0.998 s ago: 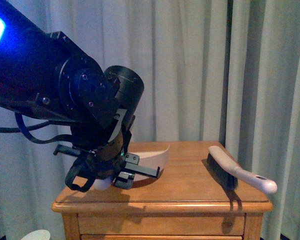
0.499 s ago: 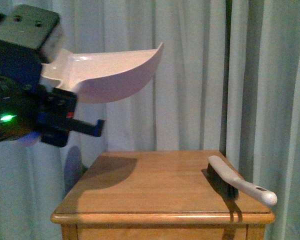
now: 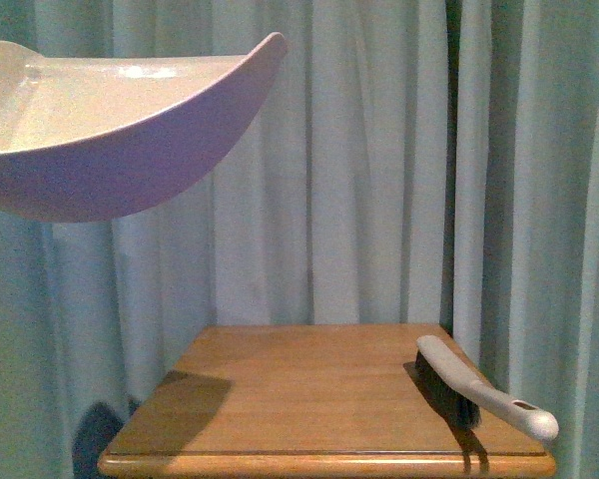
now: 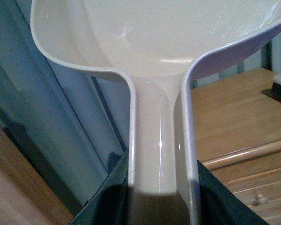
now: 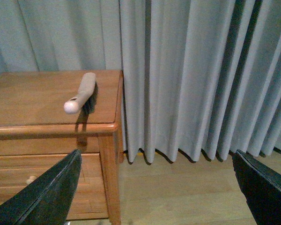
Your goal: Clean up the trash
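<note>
Trash shows in no view, so its look cannot be told. None lies on the wooden surface (image 3: 309, 389), and no wad can be made out in the pale bowl of the dustpan (image 3: 110, 150), held high above that surface's left side. Such litter is probably light and soft, better swept or tipped than pinched. The left end effector (image 4: 161, 206) clamps the dustpan's handle. The brush (image 3: 479, 389) rests along the surface's right edge, and the right end effector (image 5: 157, 152) hangs spread and empty beyond that edge.
</note>
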Motion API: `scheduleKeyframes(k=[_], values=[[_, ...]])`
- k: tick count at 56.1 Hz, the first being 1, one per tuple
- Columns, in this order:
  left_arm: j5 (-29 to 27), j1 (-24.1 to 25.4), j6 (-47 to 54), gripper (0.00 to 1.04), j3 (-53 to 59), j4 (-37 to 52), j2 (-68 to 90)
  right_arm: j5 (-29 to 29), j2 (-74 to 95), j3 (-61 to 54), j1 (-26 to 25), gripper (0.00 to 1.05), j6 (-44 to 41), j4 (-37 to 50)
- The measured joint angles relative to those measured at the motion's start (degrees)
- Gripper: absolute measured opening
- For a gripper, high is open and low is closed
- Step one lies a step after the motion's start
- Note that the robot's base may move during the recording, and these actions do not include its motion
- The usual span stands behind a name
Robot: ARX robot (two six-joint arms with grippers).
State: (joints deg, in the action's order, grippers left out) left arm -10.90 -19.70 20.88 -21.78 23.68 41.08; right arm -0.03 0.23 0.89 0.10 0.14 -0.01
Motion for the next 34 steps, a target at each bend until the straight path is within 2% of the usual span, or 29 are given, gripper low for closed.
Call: scheduleKeyframes(k=[20, 25, 34], values=[[-1.20, -0.39, 0.90, 0.28, 5.35, -6.19, -13.14, 0.00, 0.00, 0.00, 0.00, 0.97, 0.00, 0.00], [-0.07, 2.03, 0.59, 0.28, 6.03, -6.25, -13.79, 0.00, 0.00, 0.00, 0.00, 0.97, 0.00, 0.00], [3.52, 11.89, -1.33, 0.28, 7.23, -3.96, -11.76, 0.00, 0.00, 0.00, 0.00, 0.97, 0.00, 0.00]])
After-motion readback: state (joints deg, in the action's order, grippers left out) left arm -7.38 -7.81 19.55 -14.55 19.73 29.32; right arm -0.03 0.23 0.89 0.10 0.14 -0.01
